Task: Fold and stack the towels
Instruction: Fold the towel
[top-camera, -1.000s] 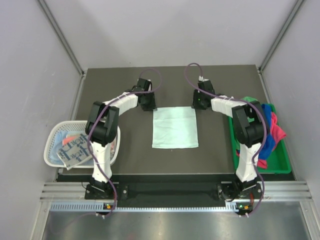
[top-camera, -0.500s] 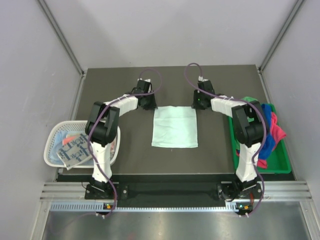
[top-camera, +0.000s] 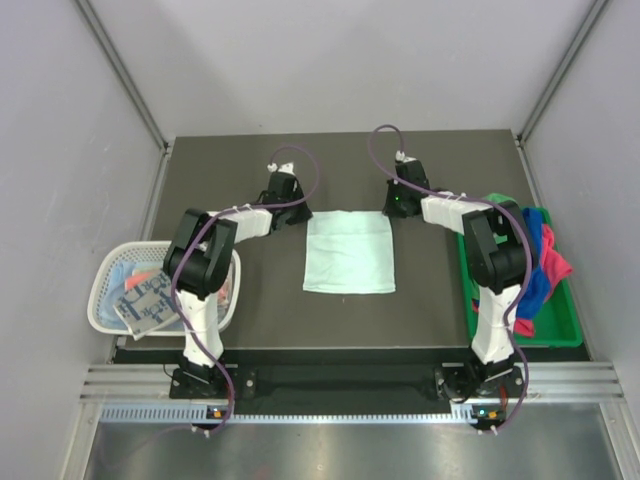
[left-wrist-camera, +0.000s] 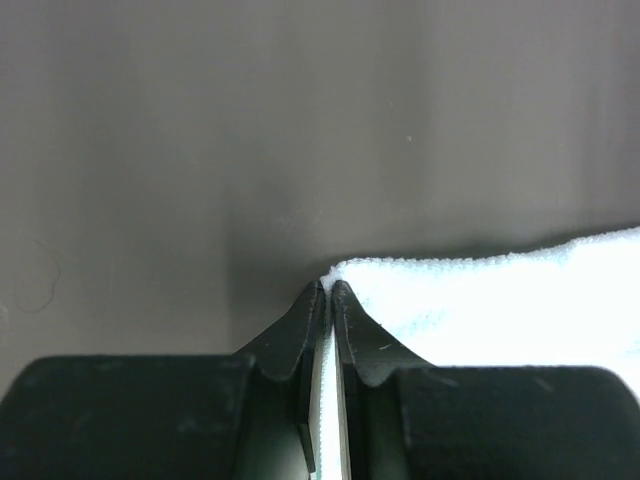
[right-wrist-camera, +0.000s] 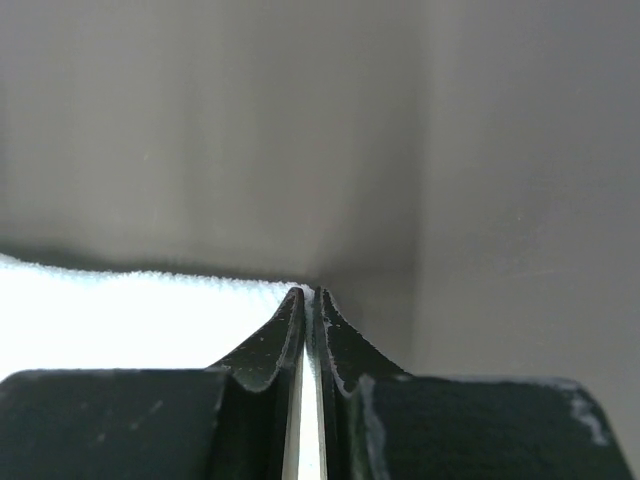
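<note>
Left arm (top-camera: 245, 216) and right arm (top-camera: 445, 210) both stretch to the far side of the desk (top-camera: 430, 300), wrists low. Left fingers (left-wrist-camera: 298, 330) pinch the far-left corner of the mint towel (top-camera: 349, 255); right fingers (right-wrist-camera: 268, 352) seem clamped on its far-right corner. Towel lies flat mid-desk, between the arms.

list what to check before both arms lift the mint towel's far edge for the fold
1. left gripper shut on the mint towel at its far left corner: ok
2. right gripper shut on its far right corner: ok
3. towel lying flat, unfolded: ok
4. depth of cloth in each pinch: cannot tell
5. white basket and green bin apart from the towel: ok
</note>
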